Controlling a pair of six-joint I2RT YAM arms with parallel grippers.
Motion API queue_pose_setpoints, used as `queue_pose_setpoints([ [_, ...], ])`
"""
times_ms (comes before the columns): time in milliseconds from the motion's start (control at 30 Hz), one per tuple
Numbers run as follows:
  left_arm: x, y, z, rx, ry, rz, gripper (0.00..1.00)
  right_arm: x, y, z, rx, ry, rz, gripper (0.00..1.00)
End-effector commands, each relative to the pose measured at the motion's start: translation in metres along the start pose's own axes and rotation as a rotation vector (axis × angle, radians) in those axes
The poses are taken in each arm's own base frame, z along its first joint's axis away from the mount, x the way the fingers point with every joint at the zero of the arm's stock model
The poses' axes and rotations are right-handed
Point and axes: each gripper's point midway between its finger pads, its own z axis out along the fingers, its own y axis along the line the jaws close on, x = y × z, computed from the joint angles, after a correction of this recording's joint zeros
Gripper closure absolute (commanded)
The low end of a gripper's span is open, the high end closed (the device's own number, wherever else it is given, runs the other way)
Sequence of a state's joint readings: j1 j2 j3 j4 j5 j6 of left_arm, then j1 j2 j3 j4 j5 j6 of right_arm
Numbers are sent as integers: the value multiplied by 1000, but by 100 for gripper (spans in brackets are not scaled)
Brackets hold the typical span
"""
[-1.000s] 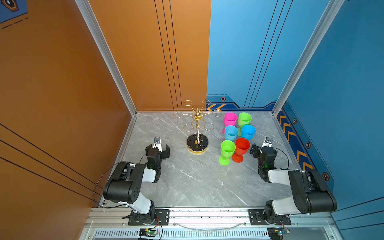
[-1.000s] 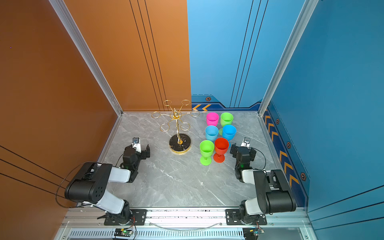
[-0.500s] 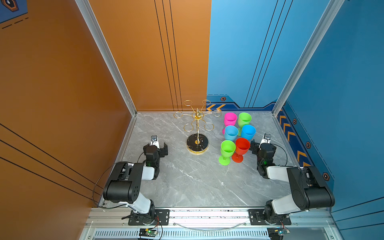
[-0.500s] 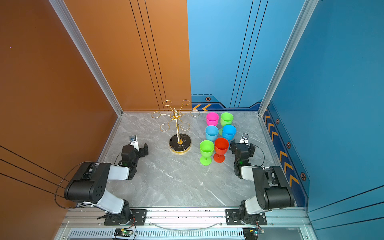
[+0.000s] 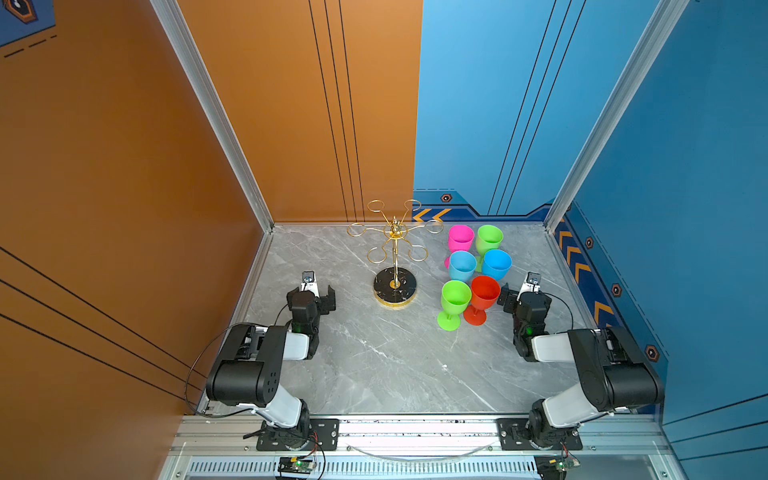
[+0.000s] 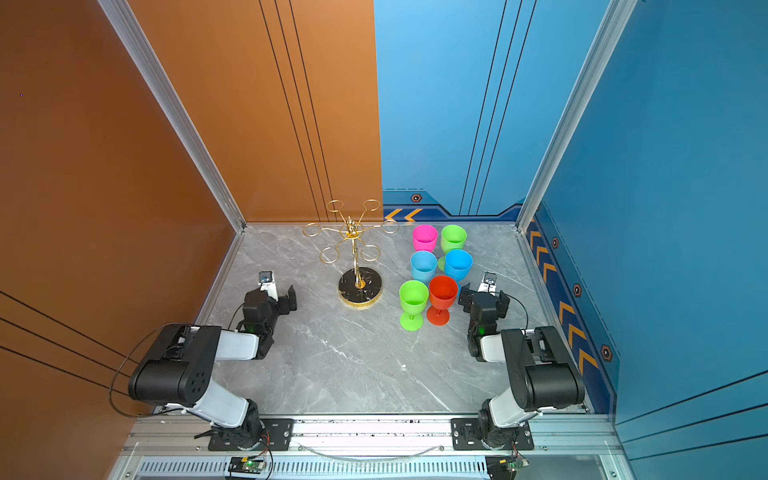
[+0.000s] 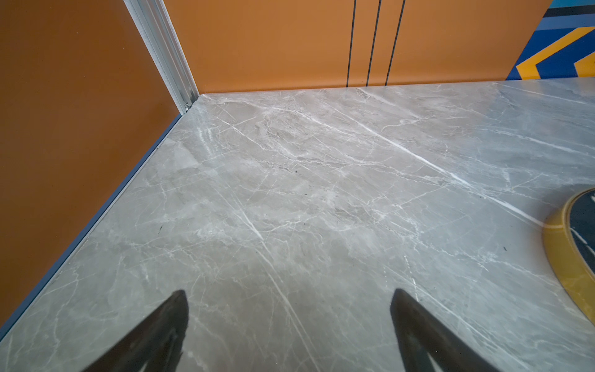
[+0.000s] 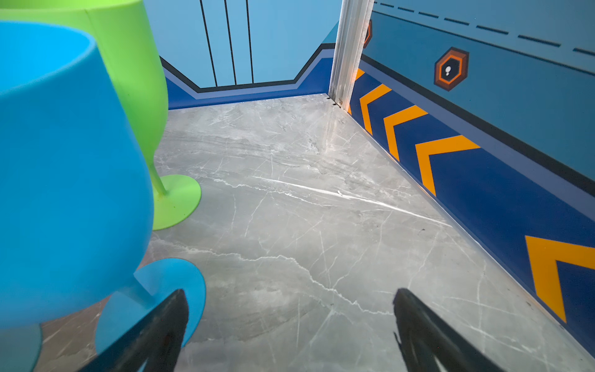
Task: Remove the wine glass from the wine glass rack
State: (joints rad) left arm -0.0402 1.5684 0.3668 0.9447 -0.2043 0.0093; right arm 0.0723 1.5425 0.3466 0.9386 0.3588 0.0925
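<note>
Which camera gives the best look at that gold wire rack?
Both top views: the whole wine glass rack shows, loops to base. Left wrist view catches only the base rim; right wrist view, nothing.

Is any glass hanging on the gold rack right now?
No, every loop of the wine glass rack is bare; the coloured glasses stand on the table beside it.

black gold-rimmed round rack base (image 7: 576, 283) cropped by left wrist view edge, blue plastic goblet (image 8: 64, 161) and green plastic goblet (image 8: 135, 64) bowls cropped in right wrist view
</note>
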Motion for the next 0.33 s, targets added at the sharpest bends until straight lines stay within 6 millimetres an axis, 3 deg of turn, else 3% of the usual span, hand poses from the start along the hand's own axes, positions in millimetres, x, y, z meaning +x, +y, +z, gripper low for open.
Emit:
queue_pose_setpoints([
  [0, -2, -1, 2, 13, 2, -11, 2, -4, 4, 1, -18, -15, -5, 0],
  [300, -3, -3, 1, 18, 0, -8, 2, -3, 4, 1, -21, -13, -6, 0],
])
